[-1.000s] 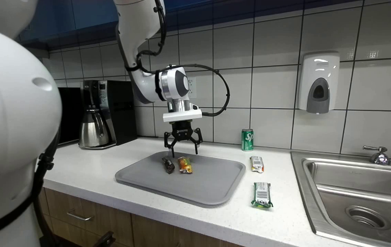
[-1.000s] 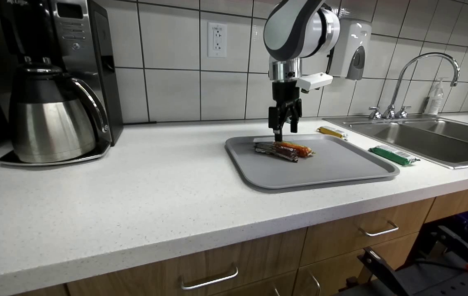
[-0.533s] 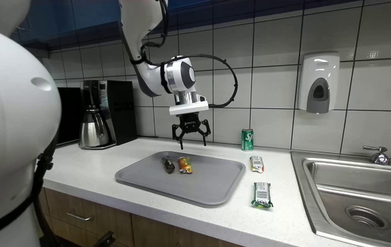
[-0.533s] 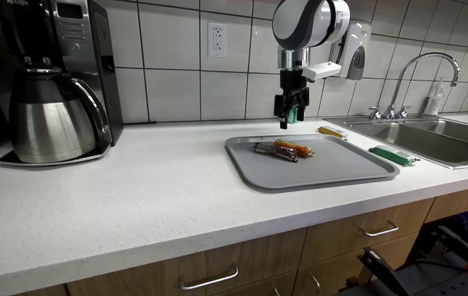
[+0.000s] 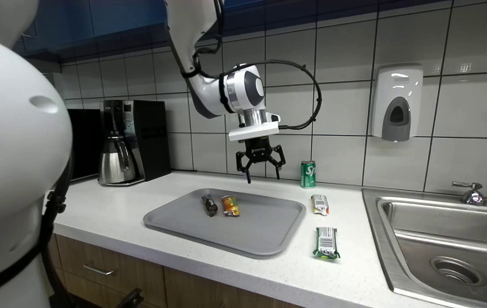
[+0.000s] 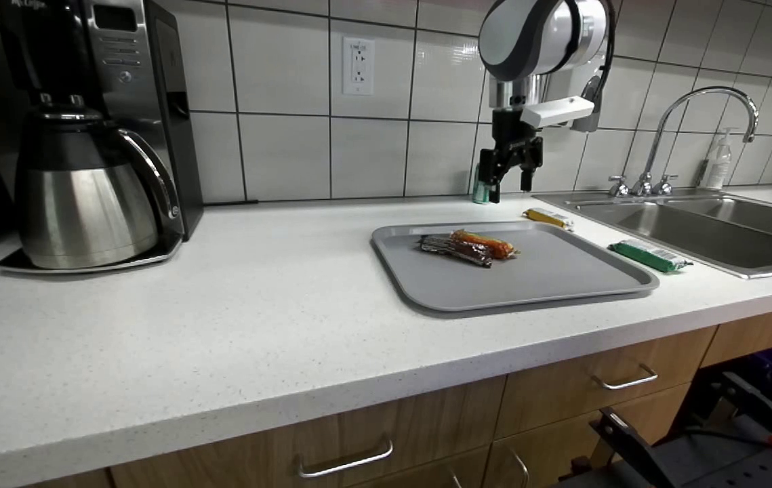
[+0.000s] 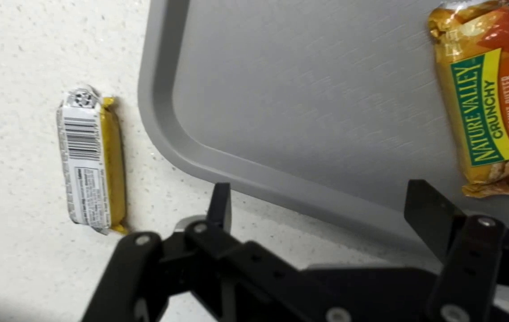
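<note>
My gripper [image 5: 263, 179] is open and empty, raised above the back edge of a grey tray [image 5: 260, 231]; it also shows in an exterior view [image 6: 510, 195]. In the wrist view its fingers [image 7: 319, 190] are wide apart with only tray rim and white counter between them. An orange and yellow granola bar [image 5: 230, 206] and a dark-wrapped bar [image 5: 209, 205] lie side by side on the tray. The wrist view shows the granola bar [image 7: 489, 103] at the right and a white and yellow bar [image 7: 86, 161] at the left, on the counter beside the tray. Nothing touches the gripper.
A green can [image 5: 308, 174] stands by the tiled wall, close to the gripper's height line. A green-wrapped bar [image 5: 326, 244] lies right of the tray, near the steel sink [image 5: 397, 273]. A coffee maker [image 6: 87, 183] stands at the left. A soap dispenser [image 5: 398, 102] hangs on the wall.
My gripper has risen from just above the two bars on the tray and moved right, toward the can and sink. It stays open. The bars and tray have not moved.
</note>
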You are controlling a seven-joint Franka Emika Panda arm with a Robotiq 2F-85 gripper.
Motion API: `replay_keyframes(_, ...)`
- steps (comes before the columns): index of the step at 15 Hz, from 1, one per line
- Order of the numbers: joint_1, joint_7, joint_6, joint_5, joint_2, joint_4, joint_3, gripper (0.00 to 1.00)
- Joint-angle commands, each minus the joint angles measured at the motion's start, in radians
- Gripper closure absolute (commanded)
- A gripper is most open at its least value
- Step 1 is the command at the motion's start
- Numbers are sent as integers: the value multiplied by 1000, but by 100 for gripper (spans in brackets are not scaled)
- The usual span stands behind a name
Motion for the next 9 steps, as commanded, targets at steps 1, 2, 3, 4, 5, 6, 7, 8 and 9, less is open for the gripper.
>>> replay_keyframes(1,-28,66,6,-19,24,35,-24,0)
replay_keyframes(2,-37,71,5,-8,29,42,-30,0)
replay_keyframes(3,-43,82,6,-9,34,47,-37,0)
replay_keyframes(4,-52,86,6,-2,42,56,-42,0)
replay_keyframes(5,-57,99,3,-3,48,64,-48,0)
replay_keyframes(6,-66,102,6,3,57,72,-52,0)
replay_keyframes(7,-72,111,7,7,64,81,-56,0)
replay_keyframes(8,-78,117,4,12,70,90,-57,0)
replay_keyframes(9,-85,119,6,19,80,99,-59,0)
